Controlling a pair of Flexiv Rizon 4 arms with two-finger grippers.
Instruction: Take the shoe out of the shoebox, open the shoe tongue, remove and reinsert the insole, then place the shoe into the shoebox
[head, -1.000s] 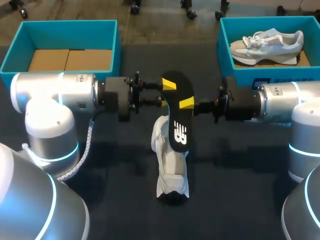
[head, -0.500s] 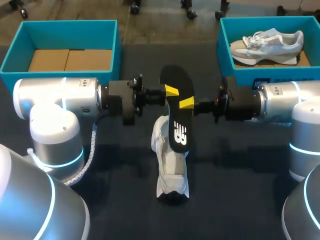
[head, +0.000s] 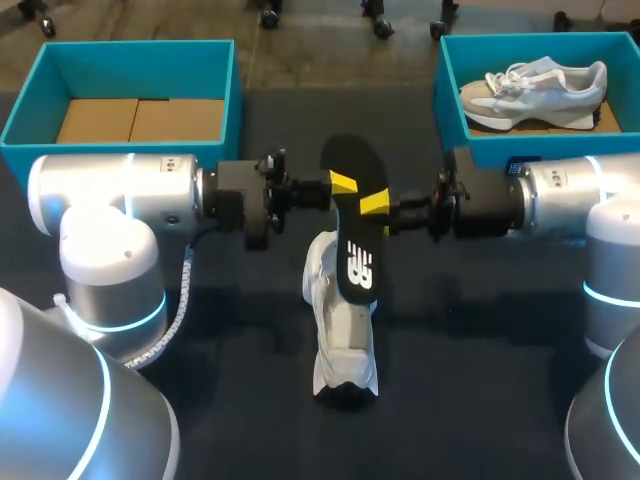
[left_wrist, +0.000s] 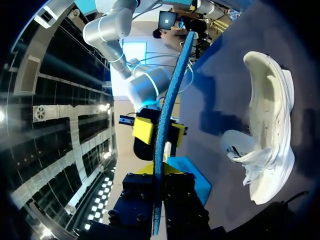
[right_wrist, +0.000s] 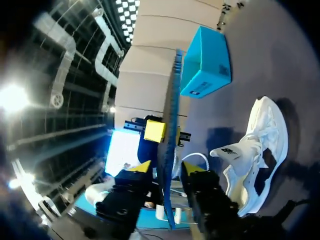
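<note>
My left claw (head: 343, 182) has shifted right, pinching insole (head: 358, 245) above shoe (head: 342, 335). Right claw (head: 375, 203): can't tell grip. Reinsertion next.

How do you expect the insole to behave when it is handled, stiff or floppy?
Probably semi-stiff: gripped by the left hand, the insole shows no droop. Likely light, since it looks very thin edge-on. Being that thin, it may flex if pushed.

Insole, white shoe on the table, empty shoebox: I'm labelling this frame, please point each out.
insole (head: 353, 235), head view, black top face near its middle.
white shoe (head: 345, 340), head view, upper.
empty shoebox (head: 140, 68), head view, far inner wall.
</note>
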